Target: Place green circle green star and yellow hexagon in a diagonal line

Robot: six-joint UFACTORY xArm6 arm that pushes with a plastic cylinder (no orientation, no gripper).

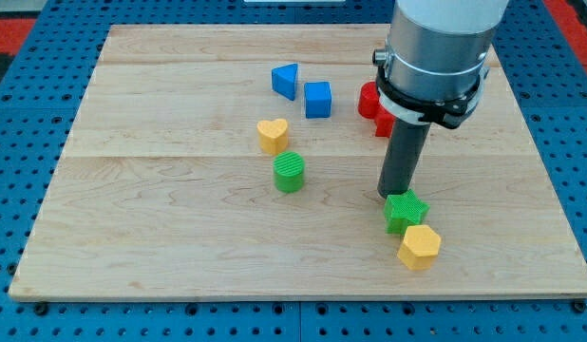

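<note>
The green circle (289, 172) stands near the board's middle. The green star (406, 210) lies at the lower right, and the yellow hexagon (419, 247) touches its lower right side. My tip (396, 193) is down on the board just above and left of the green star, touching or nearly touching its upper edge. The circle is well to the tip's left.
A yellow heart (272, 135) sits just above the green circle. A blue triangle (286, 80) and a blue cube (317, 99) lie toward the top. Red blocks (371, 101) are partly hidden behind the arm's grey body (436, 47). The wooden board (179, 218) rests on blue pegboard.
</note>
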